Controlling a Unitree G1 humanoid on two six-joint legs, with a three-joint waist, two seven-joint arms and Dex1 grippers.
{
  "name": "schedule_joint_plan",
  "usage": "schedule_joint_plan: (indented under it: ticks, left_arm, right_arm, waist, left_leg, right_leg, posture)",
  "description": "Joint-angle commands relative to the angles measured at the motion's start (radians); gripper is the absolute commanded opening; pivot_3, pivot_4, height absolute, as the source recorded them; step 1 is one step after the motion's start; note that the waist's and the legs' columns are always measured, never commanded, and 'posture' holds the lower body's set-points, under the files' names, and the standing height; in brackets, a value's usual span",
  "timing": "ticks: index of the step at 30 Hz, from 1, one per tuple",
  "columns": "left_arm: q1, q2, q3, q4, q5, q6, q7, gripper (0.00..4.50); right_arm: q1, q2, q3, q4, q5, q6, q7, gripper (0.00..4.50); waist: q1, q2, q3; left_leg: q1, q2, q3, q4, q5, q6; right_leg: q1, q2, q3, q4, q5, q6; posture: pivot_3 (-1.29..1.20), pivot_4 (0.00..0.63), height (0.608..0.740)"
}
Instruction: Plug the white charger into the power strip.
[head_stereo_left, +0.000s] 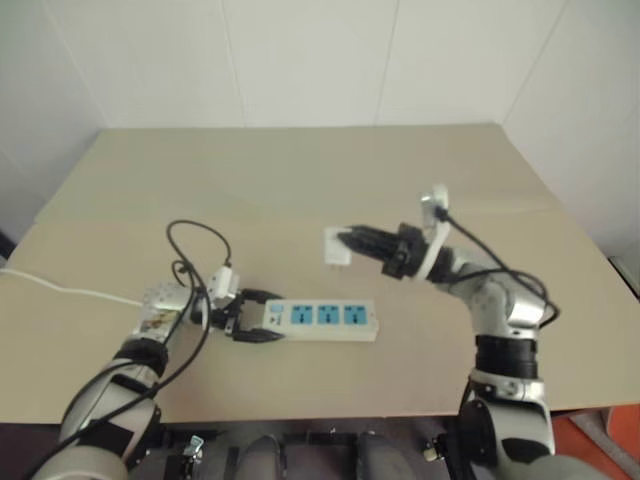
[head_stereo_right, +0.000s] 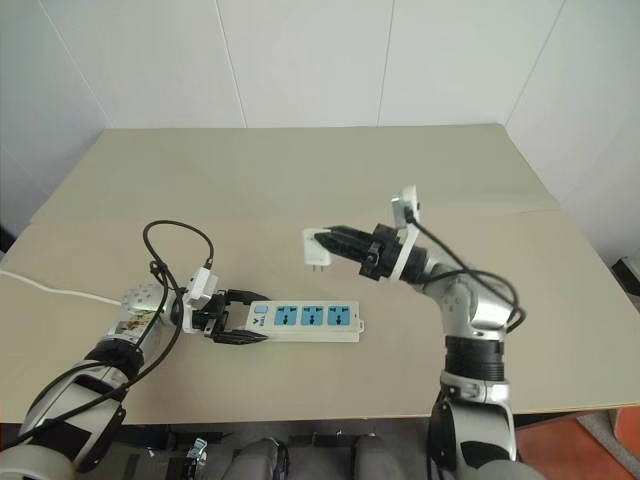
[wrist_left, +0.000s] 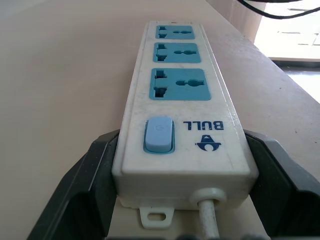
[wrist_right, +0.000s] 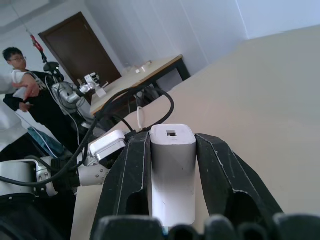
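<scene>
The white charger (head_stereo_right: 316, 248), clamped in the right claw (head_stereo_right: 338, 243) at the strip's 12 o'clock, risks missing the sockets of the power strip (head_stereo_right: 302, 321) if the left claw's (head_stereo_right: 232, 320) grip slips.

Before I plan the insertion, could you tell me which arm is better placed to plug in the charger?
The right: its claw is shut on the white charger above the table. The left claw brackets the switch end of the power strip.

The power strip (wrist_left: 182, 120) bears the brand "BULL" in dark blue letters beside its blue switch (wrist_left: 159, 134), with a small logo next to it that looks like a bull's head, though too small to tell.
</scene>
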Motion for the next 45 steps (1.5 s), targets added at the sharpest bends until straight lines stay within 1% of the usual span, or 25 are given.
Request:
schedule_joint_plan:
  ticks: [1, 9, 16, 23, 29, 34, 45]
  left_arm:
    - [0.004, 0.002, -0.013, -0.020, 0.060, -0.026, -0.010, 3.27]
    - [0.006, -0.010, 0.051, -0.035, 0.133, -0.046, -0.010, 3.27]
    - [0.025, -0.032, 0.108, -0.036, 0.177, -0.022, -0.010, 3.27]
    - [0.035, -0.047, 0.151, -0.051, 0.198, 0.005, -0.010, 3.27]
    - [0.043, -0.040, 0.150, -0.057, 0.208, 0.005, -0.010, 3.27]
    - [0.047, -0.038, 0.150, -0.065, 0.208, 0.012, -0.010, 3.27]
    - [0.046, -0.037, 0.151, -0.068, 0.210, 0.024, -0.010, 3.27]
  right_arm:
    - [-0.009, 0.011, 0.002, 0.003, 0.066, -0.084, 0.008, 1.13]
    - [0.001, 0.039, 0.010, 0.066, 0.134, -0.172, 0.017, 1.13]
    - [0.054, 0.045, 0.076, 0.076, 0.140, -0.265, 0.081, 1.13]
    - [0.080, 0.067, 0.139, 0.131, 0.105, -0.414, 0.119, 1.13]
    - [0.074, 0.073, 0.204, 0.210, 0.049, -0.553, 0.159, 1.13]
    - [0.056, 0.085, 0.222, 0.284, 0.018, -0.647, 0.173, 1.13]
    - [0.041, 0.072, 0.228, 0.375, -0.024, -0.767, 0.203, 1.13]
  waist:
    - [-0.002, 0.000, 0.000]
    - [-0.002, 0.000, 0.000]
    - [0.000, 0.000, 0.000]
    - [-0.001, 0.000, 0.000]
    - [-0.002, 0.000, 0.000]
    - [-0.003, 0.000, 0.000]
    - [-0.003, 0.000, 0.000]
  left_leg:
    - [0.000, 0.000, 0.000, 0.000, 0.000, 0.000]
    - [0.001, 0.000, 0.000, 0.000, 0.000, 0.000]
    - [0.001, 0.000, 0.000, 0.000, 0.000, 0.000]
    - [0.005, 0.000, 0.000, 0.000, 0.000, 0.000]
    - [0.009, 0.000, 0.000, 0.000, 0.000, 0.000]
    - [0.009, 0.001, 0.000, 0.000, 0.000, 0.000]
    - [0.010, 0.001, 0.000, 0.000, 0.000, 0.000]
  right_leg:
    - [0.000, 0.000, 0.000, 0.000, 0.000, 0.000]
    - [0.000, 0.001, 0.000, 0.000, 0.000, 0.000]
    - [0.001, 0.001, 0.000, 0.000, 0.000, 0.000]
    - [0.004, 0.001, 0.000, 0.001, 0.000, 0.000]
    - [0.008, 0.001, 0.000, 0.000, 0.000, 0.000]
    - [0.009, 0.001, 0.000, 0.000, 0.000, 0.000]
    - [0.009, 0.001, 0.000, 0.000, 0.000, 0.000]
  posture:
    - [0.00, 0.150, 0.740]
    - [0.00, 0.150, 0.740]
    - [0.00, 0.150, 0.740]
    - [0.00, 0.150, 0.740]
    - [0.00, 0.150, 0.740]
    - [0.00, 0.150, 0.740]
    - [0.00, 0.150, 0.740]
